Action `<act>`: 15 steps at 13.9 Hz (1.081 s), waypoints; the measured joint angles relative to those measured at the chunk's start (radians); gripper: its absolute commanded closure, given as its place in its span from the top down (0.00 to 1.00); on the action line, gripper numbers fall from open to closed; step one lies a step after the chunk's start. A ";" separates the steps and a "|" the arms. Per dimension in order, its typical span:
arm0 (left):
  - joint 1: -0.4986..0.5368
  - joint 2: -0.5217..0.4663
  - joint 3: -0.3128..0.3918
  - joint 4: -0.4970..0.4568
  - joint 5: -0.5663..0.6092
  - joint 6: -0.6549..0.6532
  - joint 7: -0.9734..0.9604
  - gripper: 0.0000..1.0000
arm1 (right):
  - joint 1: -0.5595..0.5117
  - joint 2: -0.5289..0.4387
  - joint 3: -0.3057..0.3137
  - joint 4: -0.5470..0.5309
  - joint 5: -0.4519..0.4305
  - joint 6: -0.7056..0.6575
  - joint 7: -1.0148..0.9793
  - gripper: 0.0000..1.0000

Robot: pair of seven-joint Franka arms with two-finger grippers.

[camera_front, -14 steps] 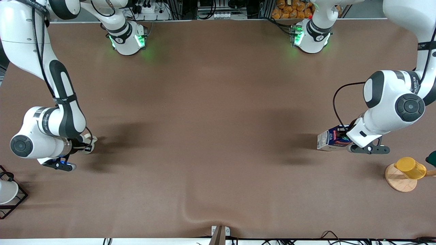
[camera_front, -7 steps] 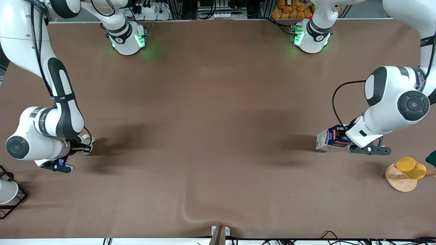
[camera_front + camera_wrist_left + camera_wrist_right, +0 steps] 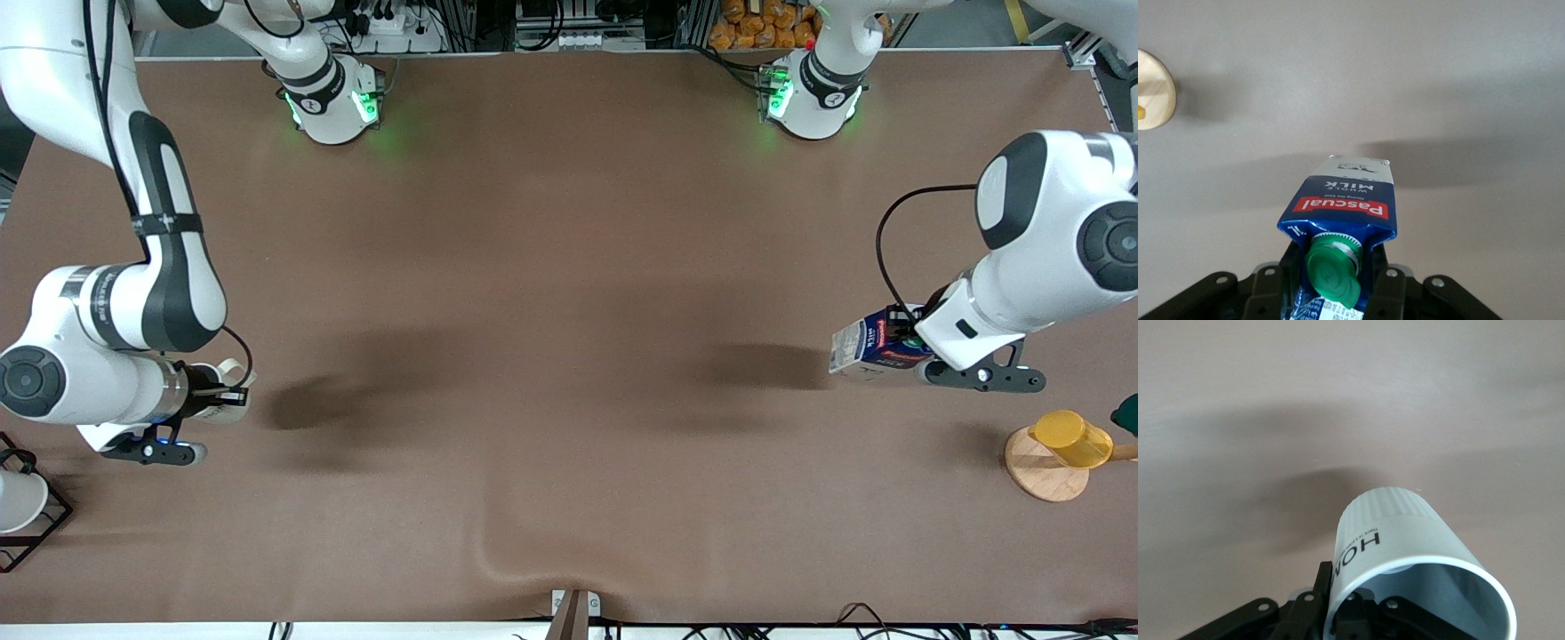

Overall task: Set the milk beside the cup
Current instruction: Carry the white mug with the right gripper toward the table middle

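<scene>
My left gripper (image 3: 900,345) is shut on the milk (image 3: 858,348), a dark blue carton with a red label band, held tilted in the air over the table at the left arm's end. In the left wrist view the milk (image 3: 1345,193) points away from my left gripper (image 3: 1335,268), and the fingers (image 3: 1382,280) clamp its top on either side of the green cap. My right gripper (image 3: 210,396) is shut on the cup (image 3: 233,404), held over the right arm's end of the table. In the right wrist view the cream cup (image 3: 1391,533) lies on its side in my right gripper (image 3: 1343,600), pinched at the rim by one finger inside and one outside.
A yellow cup (image 3: 1069,437) sits on a round wooden base (image 3: 1042,476) near the left arm's end, nearer the front camera than the milk. That base (image 3: 1153,90) shows in the left wrist view. A white cup in a black wire rack (image 3: 49,516) stands at the right arm's end.
Both arms have risen; the shadows under them have drifted away from the milk and the cup. The milk shifted slightly away from the front camera. The cup shifted toward the front camera.
</scene>
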 measured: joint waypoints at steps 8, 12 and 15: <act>0.000 -0.056 -0.018 0.005 0.000 -0.046 0.000 0.44 | 0.017 -0.071 0.263 0.028 0.001 -0.020 -0.009 0.00; 0.001 -0.056 -0.020 0.005 0.000 -0.047 0.000 0.44 | 0.157 -0.035 0.303 0.027 -0.002 0.073 -0.036 0.00; 0.007 -0.056 -0.020 0.005 0.000 -0.050 0.000 0.44 | 0.257 0.027 0.304 0.033 -0.002 0.176 -0.119 0.00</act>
